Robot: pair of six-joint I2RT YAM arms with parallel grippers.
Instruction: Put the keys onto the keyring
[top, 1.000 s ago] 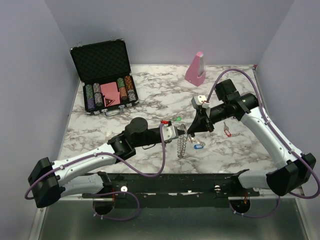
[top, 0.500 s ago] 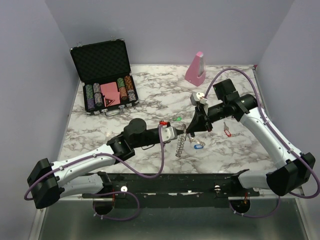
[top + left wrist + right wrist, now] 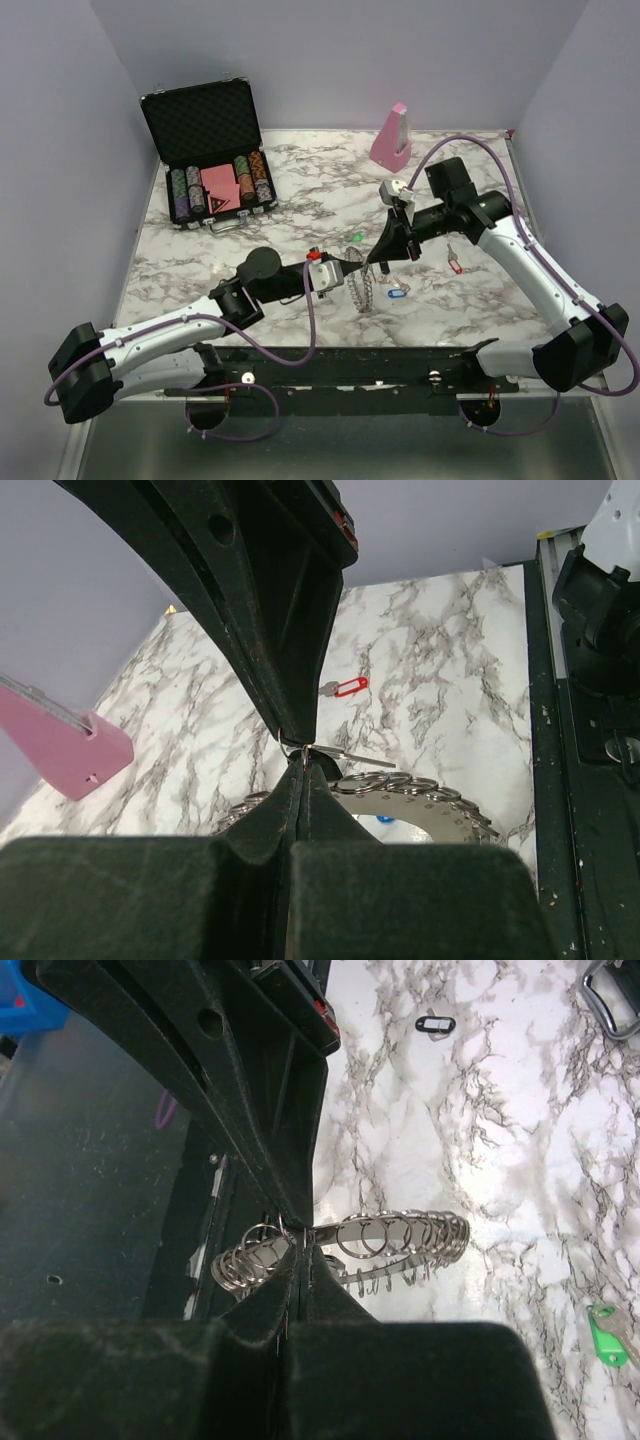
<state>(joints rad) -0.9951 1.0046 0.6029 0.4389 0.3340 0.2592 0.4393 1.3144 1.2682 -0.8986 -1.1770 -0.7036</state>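
The keyring [image 3: 362, 290] hangs edge-on at the middle front of the table, and my left gripper [image 3: 356, 270] is shut on its rim. My right gripper [image 3: 372, 264] is shut too, tip to tip with the left one. In the left wrist view a thin silver key blade [image 3: 350, 754] sticks out where the tips [image 3: 300, 750] meet, above the keyring [image 3: 420, 792]. The right wrist view shows the keyring's loops [image 3: 400, 1235] right at my shut tips [image 3: 300, 1242]. Loose keys lie around: green [image 3: 356, 238], blue [image 3: 396, 293], red [image 3: 456, 266], black [image 3: 435, 1024].
An open case of poker chips [image 3: 210, 170] stands at the back left. A pink wedge block [image 3: 392, 135] stands at the back, right of centre. The black mounting rail [image 3: 330, 365] runs along the table's near edge.
My left arm has drawn back toward the near left while its fingers stay at the keyring. The right gripper has shifted slightly left. Both stay shut.
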